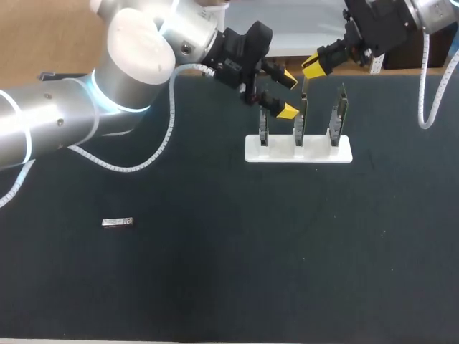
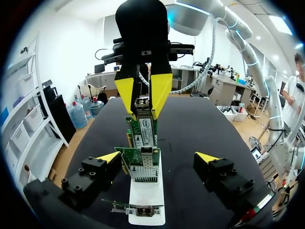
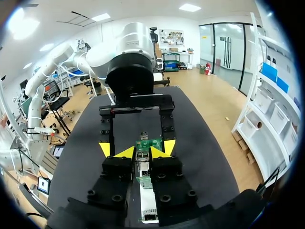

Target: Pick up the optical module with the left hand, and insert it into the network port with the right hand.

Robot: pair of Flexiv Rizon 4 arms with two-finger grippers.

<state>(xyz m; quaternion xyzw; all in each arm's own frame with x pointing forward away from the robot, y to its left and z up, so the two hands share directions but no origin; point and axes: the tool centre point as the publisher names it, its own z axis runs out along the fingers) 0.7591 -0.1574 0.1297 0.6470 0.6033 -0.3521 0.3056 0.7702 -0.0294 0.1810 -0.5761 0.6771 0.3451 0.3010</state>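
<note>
A white stand (image 1: 298, 149) holds three upright network cards. My right gripper (image 1: 313, 66) hangs just above the middle card (image 1: 300, 123), shut on a slim silver optical module (image 1: 304, 89) that points down at the card's port. In the right wrist view the module (image 3: 141, 158) sits between the shut fingers (image 3: 142, 152). My left gripper (image 1: 287, 94) stands open beside the cards, one tip on either side of the row, holding nothing. The left wrist view shows its open fingers (image 2: 158, 157) flanking the cards, and the right gripper (image 2: 143, 93) gripping the module (image 2: 142, 106). A second module (image 1: 118, 223) lies on the mat at the left.
The dark mat (image 1: 237, 272) covers the table. The left arm's white cable (image 1: 154, 154) loops over the mat at the left. The right arm's cable (image 1: 429, 107) hangs at the far right.
</note>
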